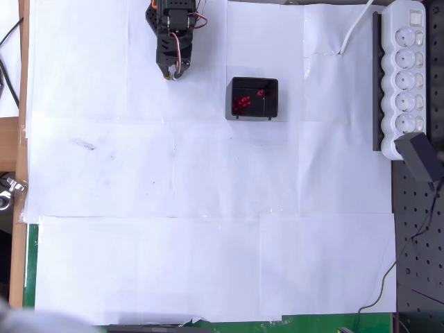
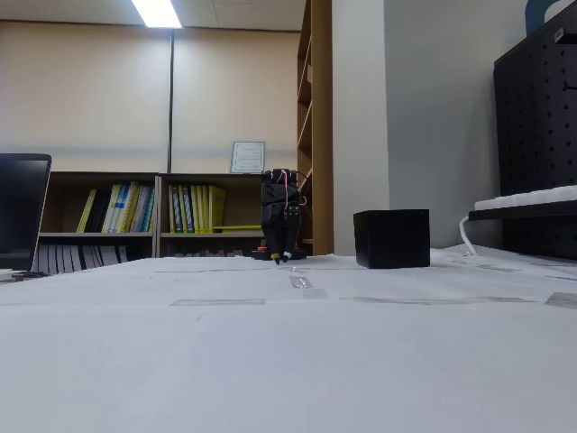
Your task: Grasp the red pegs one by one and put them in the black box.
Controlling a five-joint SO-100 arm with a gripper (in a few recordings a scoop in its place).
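gripper (image 1: pixel 171 72) at table's 12 o'clock edge, jaws together, holding nothing | black box (image 1: pixel 254 98) at its 4 o'clock, apart | red pegs (image 1: pixel 243 103) lying inside box

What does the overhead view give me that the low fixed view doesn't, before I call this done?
Overhead alone looks into the black box, where the red pegs lie in a cluster; it also shows the white power strip from above and the white paper with no pegs on it. The fixed view alone shows the box's closed side wall and the bookshelves behind. Both share the box, the paper, and the gripper folded back beside the box; its opening is unclear.
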